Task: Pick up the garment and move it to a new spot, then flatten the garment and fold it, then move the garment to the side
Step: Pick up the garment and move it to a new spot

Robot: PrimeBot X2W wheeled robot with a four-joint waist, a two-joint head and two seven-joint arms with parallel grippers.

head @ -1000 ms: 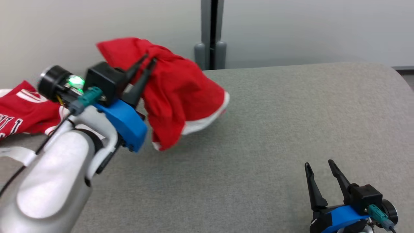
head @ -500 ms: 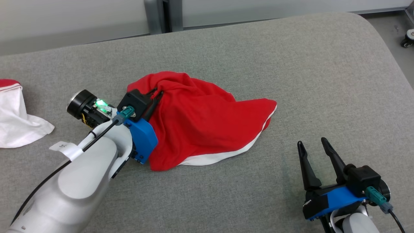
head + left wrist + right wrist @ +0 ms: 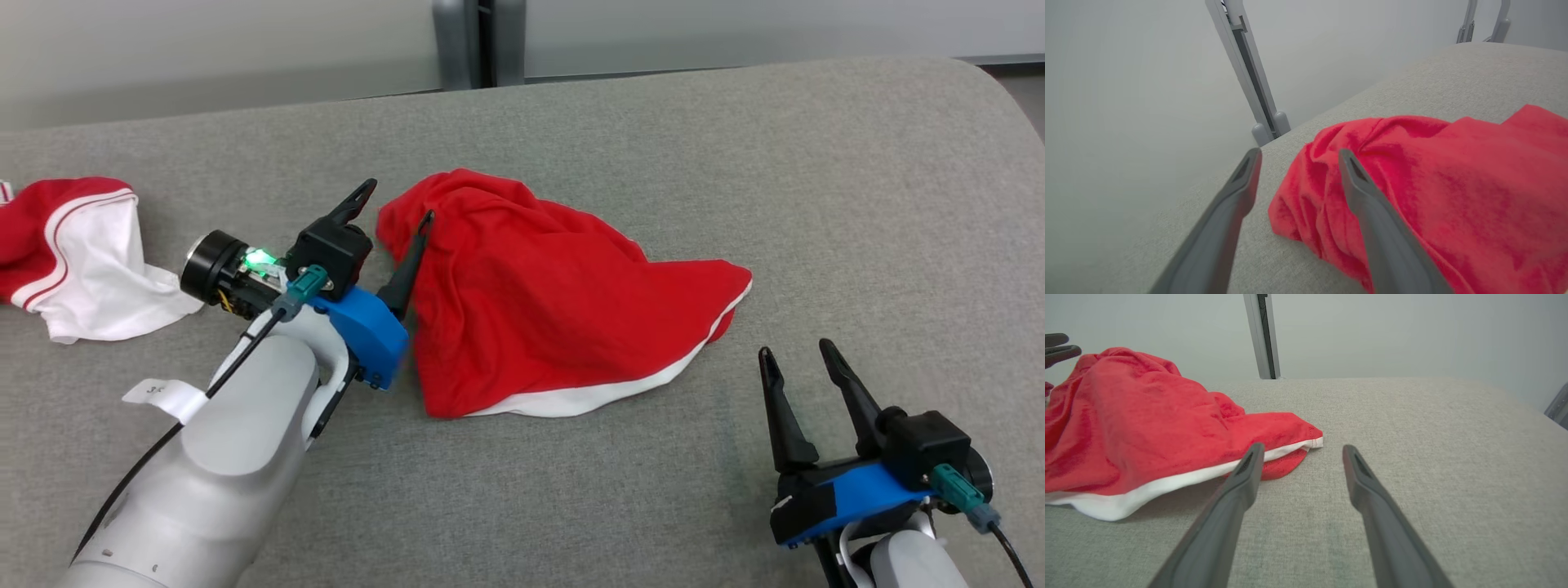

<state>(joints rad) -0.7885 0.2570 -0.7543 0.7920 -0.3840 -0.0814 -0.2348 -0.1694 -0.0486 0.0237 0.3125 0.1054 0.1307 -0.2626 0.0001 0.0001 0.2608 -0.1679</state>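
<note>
A red garment (image 3: 555, 302) with a white hem lies crumpled in the middle of the grey table (image 3: 816, 204). My left gripper (image 3: 396, 204) stands open at the garment's upper left corner, one finger over the cloth and the other beside it, holding nothing. In the left wrist view the red garment (image 3: 1433, 196) bunches between and right of my left gripper (image 3: 1296, 157). My right gripper (image 3: 796, 351) is open near the front right, a short way from the hem. The right wrist view has the garment (image 3: 1139, 428) to the left of that gripper (image 3: 1300, 451).
A second red and white garment (image 3: 73, 253) lies at the table's left edge. A grey post (image 3: 478, 41) stands behind the table against a pale wall. The table's right corner is rounded.
My left gripper has opened and let go of the red garment, which now rests on the table. The head camera has shifted between frames. My right gripper has stayed open.
</note>
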